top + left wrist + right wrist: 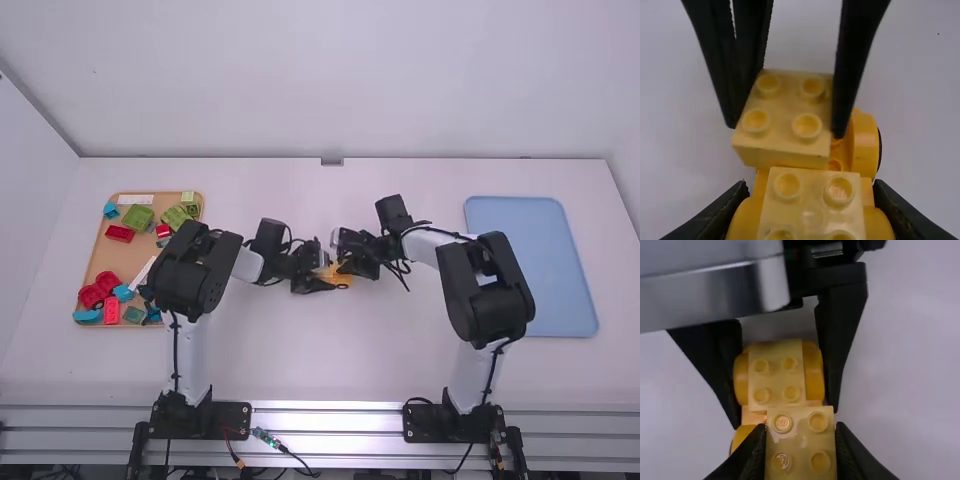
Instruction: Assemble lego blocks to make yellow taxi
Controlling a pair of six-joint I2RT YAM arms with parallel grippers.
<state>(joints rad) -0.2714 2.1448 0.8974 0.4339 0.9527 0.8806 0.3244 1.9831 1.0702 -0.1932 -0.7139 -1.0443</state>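
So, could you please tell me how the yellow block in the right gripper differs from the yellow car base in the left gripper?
The yellow block is a plain box, while the car base has rounded side pieces. The block is pale yellow; the base is a deeper, more orange yellow. The block's studs are bare, whereas the base carries a second pale block. Both are gripped above the table.

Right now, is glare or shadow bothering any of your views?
Mild glare, I'd say. Left wrist view: a pale glint between the studs of the nearer yellow block. Right wrist view: glints on the studs of the yellow block in the right jaws. High view: bright streaks along the metal rail.
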